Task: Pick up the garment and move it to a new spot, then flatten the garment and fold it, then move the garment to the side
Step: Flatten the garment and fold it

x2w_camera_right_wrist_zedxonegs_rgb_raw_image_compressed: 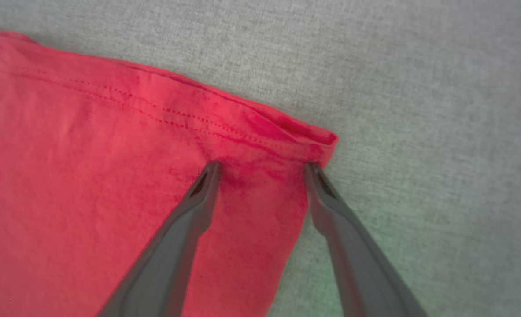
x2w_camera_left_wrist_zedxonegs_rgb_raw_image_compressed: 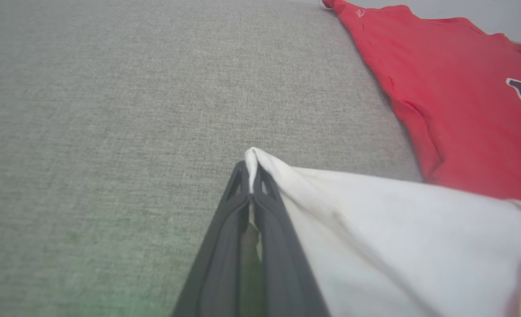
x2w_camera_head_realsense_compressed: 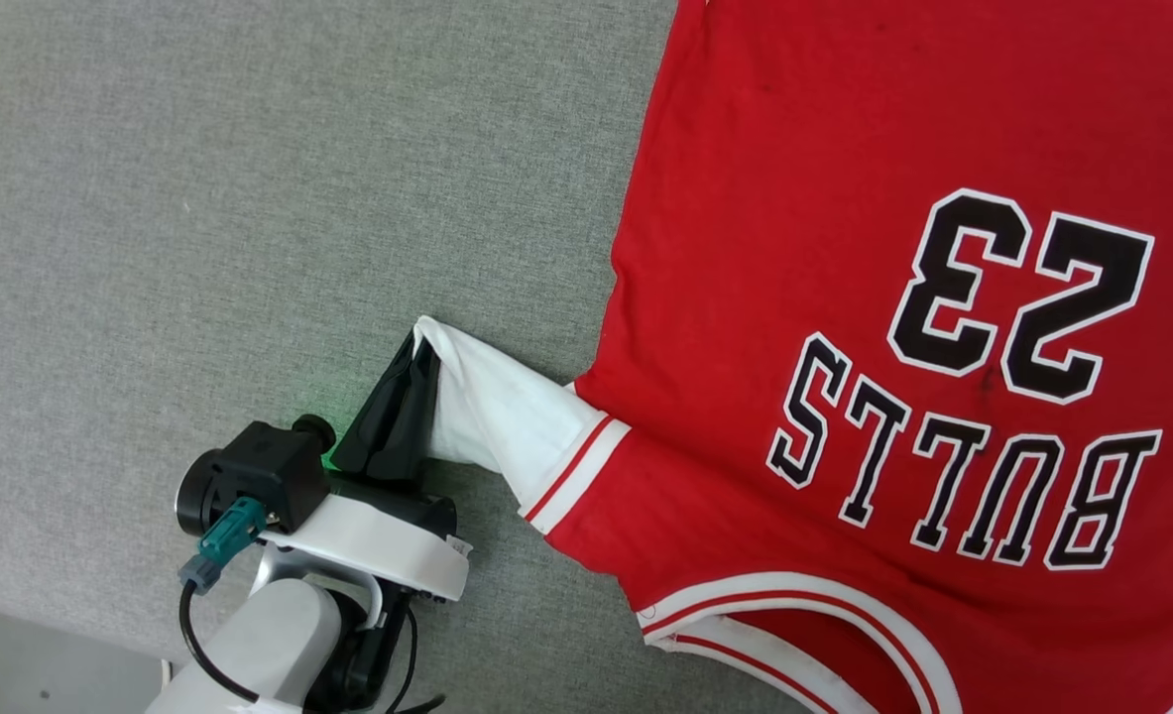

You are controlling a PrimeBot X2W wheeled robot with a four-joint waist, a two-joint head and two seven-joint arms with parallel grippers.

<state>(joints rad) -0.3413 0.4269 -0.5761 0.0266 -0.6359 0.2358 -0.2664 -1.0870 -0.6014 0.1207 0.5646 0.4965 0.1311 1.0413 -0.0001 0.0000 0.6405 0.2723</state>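
Pinching the tip of the white sleeve (x2w_camera_head_realsense_compressed: 507,416), the left gripper (x2w_camera_head_realsense_compressed: 425,342) has its fingers pressed together w/ a small fold of cloth poking past the tips; sleeve drawn out sideways from the body, raised a bit off the grey fabric surface (x2w_camera_head_realsense_compressed: 249,198). The garment (x2w_camera_head_realsense_compressed: 794,248) lies spread print-up on that surface, collar twd the near edge, hem twd the far side, well apart from the near-left corner.

The right gripper (x2w_camera_right_wrist_zedxonegs_rgb_raw_image_compressed: 262,166) is spread wide, tips on or just above the red cloth beside the hem corner (x2w_camera_right_wrist_zedxonegs_rgb_raw_image_compressed: 326,138); nothing clamped btwn them; can't tell if they touch.

Handling, as I judge it: thin, light, floppy knit; no stiffness, so it'll sag and bunch wherever unsupported; prob. slides easily on the weave. Best holds are the doubled bits: sleeve cuff, hem corner, shoulder seam; take two spread pts at once, else it'll droop and crease.
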